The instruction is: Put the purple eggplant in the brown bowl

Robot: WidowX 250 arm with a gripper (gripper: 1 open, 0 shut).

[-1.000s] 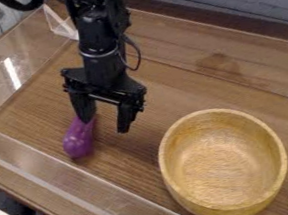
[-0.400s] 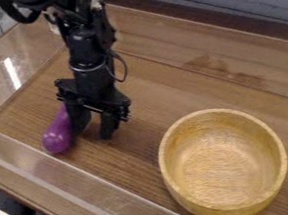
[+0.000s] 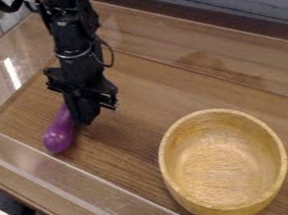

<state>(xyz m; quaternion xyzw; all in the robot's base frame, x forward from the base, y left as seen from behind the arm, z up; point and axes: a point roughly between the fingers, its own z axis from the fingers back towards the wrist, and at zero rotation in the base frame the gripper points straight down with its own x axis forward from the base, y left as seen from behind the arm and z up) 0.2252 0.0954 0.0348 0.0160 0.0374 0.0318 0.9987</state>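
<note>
The purple eggplant (image 3: 58, 135) lies on the wooden table at the left, slanting up to the right. My gripper (image 3: 88, 113) points straight down beside its upper end. The black fingers (image 3: 79, 106) have drawn in just to the right of that end. The eggplant sticks out to the lower left of the fingers and still rests on the table. The brown bowl (image 3: 179, 140) stands empty at the lower right, well apart from the gripper.
Clear plastic walls (image 3: 65, 196) fence the table along the front and the left side. A bare wooden stretch of table (image 3: 196, 72) lies between the arm and the bowl.
The gripper moved left and slightly up beside the eggplant, and its fingers went from spread wide to drawn in. The eggplant shifted left early on and has lain still since.
</note>
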